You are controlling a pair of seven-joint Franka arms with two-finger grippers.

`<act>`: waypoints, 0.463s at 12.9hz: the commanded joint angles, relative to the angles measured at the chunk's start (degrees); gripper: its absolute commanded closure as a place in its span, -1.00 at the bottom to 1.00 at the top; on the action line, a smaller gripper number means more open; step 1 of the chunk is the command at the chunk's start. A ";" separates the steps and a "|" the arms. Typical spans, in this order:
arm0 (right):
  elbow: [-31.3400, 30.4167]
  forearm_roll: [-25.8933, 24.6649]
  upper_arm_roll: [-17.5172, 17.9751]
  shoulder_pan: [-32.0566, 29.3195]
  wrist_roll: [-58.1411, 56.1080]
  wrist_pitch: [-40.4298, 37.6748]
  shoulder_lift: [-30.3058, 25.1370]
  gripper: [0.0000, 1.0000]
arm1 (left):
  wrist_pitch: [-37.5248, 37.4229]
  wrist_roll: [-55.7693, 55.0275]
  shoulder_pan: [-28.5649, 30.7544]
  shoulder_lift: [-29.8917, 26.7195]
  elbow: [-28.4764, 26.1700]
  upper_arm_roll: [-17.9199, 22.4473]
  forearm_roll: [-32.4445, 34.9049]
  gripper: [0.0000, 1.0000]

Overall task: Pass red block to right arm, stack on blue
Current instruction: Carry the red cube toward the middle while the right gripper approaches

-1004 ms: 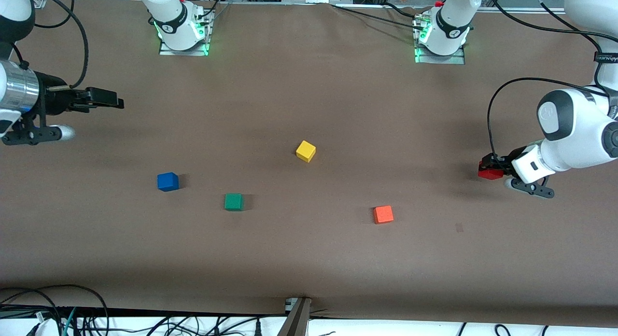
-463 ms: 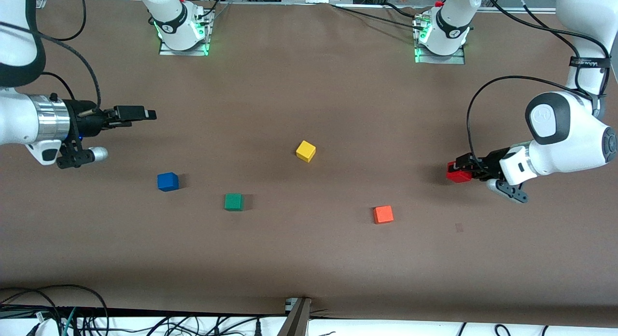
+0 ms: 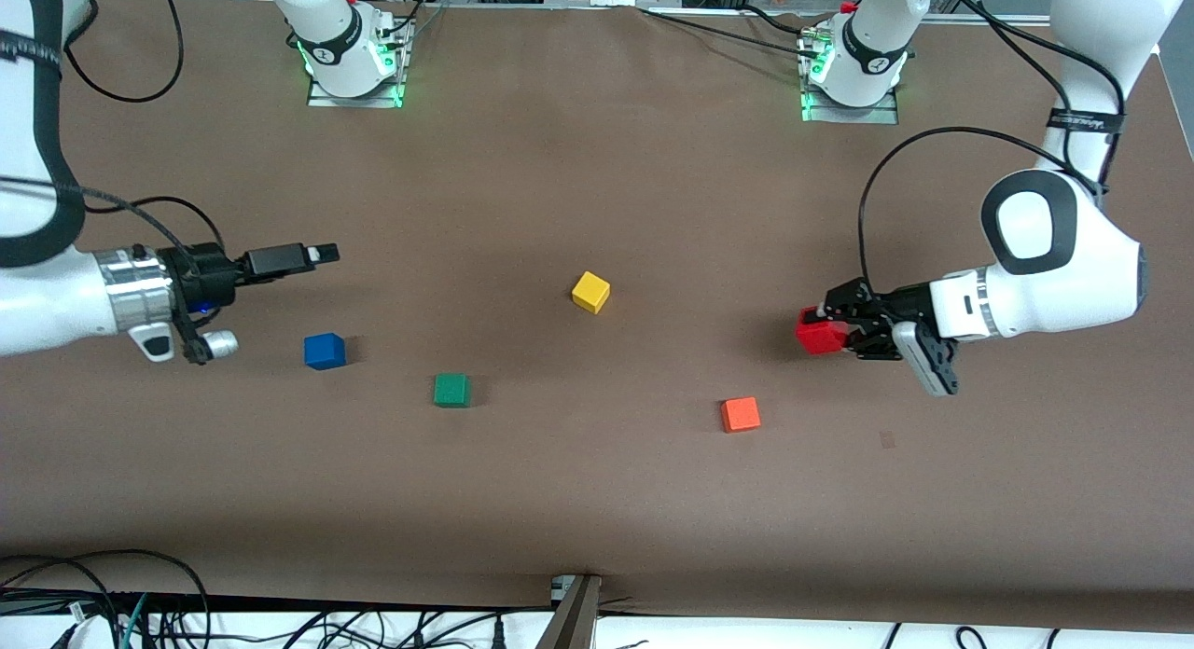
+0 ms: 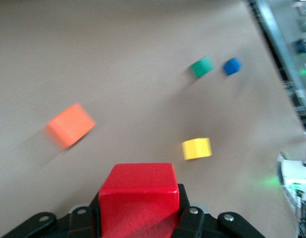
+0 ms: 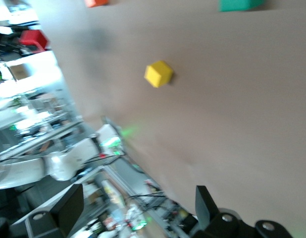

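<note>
My left gripper [image 3: 821, 330] is shut on the red block [image 3: 818, 333] and holds it in the air, turned sideways, over the table toward the left arm's end; the block fills the left wrist view [image 4: 138, 196] between the jaws. The blue cube [image 3: 324, 351] sits on the table toward the right arm's end and shows small in the left wrist view [image 4: 231, 66]. My right gripper [image 3: 317, 255] is open and empty, held sideways in the air over the table beside the blue cube; its fingers [image 5: 69, 206] stand wide apart.
A green cube [image 3: 451, 390] lies beside the blue one, nearer the camera. A yellow cube [image 3: 590, 292] sits mid-table. An orange cube [image 3: 741, 414] lies near the held red block. The two arm bases [image 3: 354, 52] stand at the table's back edge.
My left gripper has carried the red block toward the table's middle. My right gripper has swung in toward the middle and come lower, closer to the blue cube.
</note>
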 commanded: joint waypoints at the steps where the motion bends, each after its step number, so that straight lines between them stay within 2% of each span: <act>1: -1.23 9.80 0.32 -0.44 -2.72 -0.14 4.71 -1.00 | -0.70 13.12 0.04 3.88 3.15 -1.90 -7.80 0.81; 3: -1.23 16.84 0.66 0.44 -2.81 0.38 8.14 -1.00 | -0.70 23.40 -0.40 8.19 7.72 -3.65 -9.49 0.92; 6: -2.89 21.69 0.84 4.21 -3.08 4.94 8.95 -1.00 | 0.18 34.14 -2.41 13.90 12.64 -5.77 -16.23 0.99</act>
